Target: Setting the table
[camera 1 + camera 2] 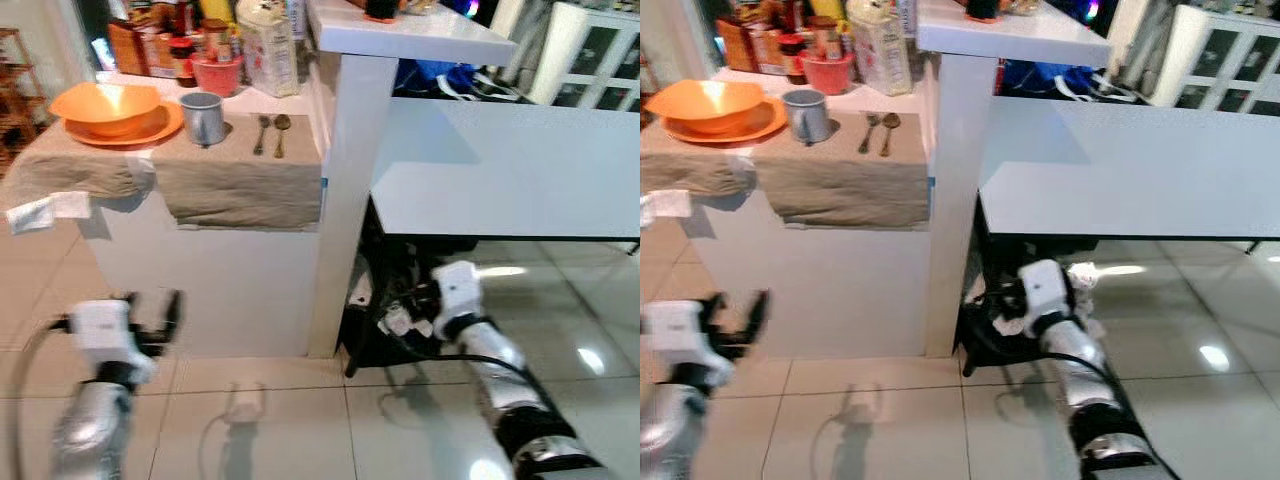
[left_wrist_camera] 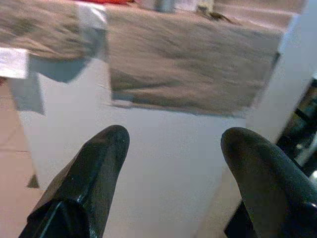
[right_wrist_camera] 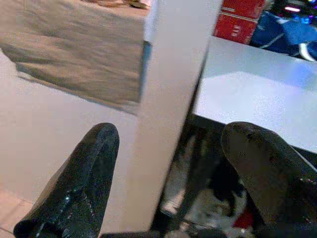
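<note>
An orange bowl (image 1: 104, 102) sits in an orange plate (image 1: 150, 132) on a cloth-covered counter (image 1: 240, 180). Beside them stand a metal cup (image 1: 203, 117), then a fork (image 1: 261, 133) and a spoon (image 1: 282, 130). A white table (image 1: 500, 170) stretches to the right, its top bare. My left gripper (image 2: 173, 139) is open and empty, held low in front of the counter's white face. Down by the white pillar (image 1: 340, 200), my right gripper (image 3: 168, 131) is also open and empty, below the table's edge.
Jars, a pink cup (image 1: 217, 74) and a carton (image 1: 270, 45) crowd the back of the counter. Dark clutter and cables (image 1: 400, 300) lie under the table. A white cabinet (image 1: 590, 50) stands at the far right. Glossy tiles (image 1: 260, 420) cover the floor.
</note>
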Controlling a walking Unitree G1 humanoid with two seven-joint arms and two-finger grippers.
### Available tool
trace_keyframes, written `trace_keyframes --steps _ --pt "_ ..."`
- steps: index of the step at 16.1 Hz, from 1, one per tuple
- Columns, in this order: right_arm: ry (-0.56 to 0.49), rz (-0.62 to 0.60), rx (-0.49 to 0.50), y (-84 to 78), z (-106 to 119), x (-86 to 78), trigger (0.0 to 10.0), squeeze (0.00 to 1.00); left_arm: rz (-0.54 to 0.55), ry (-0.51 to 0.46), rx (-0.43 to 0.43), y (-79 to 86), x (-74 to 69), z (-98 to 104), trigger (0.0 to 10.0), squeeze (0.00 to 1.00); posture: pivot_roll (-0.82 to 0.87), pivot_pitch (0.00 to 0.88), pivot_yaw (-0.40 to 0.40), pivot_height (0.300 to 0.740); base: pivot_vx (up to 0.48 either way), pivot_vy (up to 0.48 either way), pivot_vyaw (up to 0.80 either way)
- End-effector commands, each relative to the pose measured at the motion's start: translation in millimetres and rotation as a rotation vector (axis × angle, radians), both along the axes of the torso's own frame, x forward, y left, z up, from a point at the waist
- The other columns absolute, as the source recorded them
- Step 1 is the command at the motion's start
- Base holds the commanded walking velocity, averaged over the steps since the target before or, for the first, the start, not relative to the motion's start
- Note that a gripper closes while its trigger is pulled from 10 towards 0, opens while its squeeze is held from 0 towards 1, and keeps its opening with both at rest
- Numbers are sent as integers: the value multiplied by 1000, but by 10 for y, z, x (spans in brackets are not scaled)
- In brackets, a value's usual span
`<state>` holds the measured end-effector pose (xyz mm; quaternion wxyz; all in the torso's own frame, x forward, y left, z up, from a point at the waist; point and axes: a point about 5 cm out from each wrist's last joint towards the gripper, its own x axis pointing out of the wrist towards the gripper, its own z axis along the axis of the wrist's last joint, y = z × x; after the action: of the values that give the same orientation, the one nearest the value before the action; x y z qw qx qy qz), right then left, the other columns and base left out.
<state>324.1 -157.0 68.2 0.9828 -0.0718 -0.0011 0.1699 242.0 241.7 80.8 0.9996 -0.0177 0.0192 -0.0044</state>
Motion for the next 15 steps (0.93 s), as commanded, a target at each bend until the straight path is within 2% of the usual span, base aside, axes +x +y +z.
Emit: trace_keyframes --steps 1,2,3,4,7,9,12,13,15 --pt "32 -156 153 -129 8 54 10000 0 -35 -8 4 -87 72 9 10000 0 66 0 -55 736 0 0 0" --pt "51 -172 181 -107 -24 47 10000 0 -41 -13 3 -103 93 20 10000 0 65 0 -50 736 0 0 0" --pt "67 -137 173 20 -82 10 10000 0 -50 -28 -9 -140 142 51 10000 0 64 0 -43 736 0 0 0" --pt "50 -58 109 170 -108 -39 10000 0 -59 -39 -22 -210 193 66 10000 0 66 0 -44 736 0 0 0" --pt "23 2 45 296 -115 -79 10000 0 -56 -29 -47 -362 211 -15 10000 0 68 0 -54 736 0 0 0" --pt "29 -41 104 293 -153 -126 10000 0 -44 -16 -40 -360 171 -62 10000 0 67 0 -57 736 0 0 0" --pt "7 -59 22 254 -229 -200 10000 0 -26 -26 -16 -385 229 -120 10000 0 64 0 -55 736 0 0 0" --pt "29 -58 -9 248 -266 -198 10000 0 -26 -10 -7 -395 254 -179 10000 0 64 0 -53 736 0 0 0" --pt "87 -87 -10 232 -305 -159 10000 0 3 50 -8 -329 243 -312 10000 0 59 0 -52 736 0 0 0"
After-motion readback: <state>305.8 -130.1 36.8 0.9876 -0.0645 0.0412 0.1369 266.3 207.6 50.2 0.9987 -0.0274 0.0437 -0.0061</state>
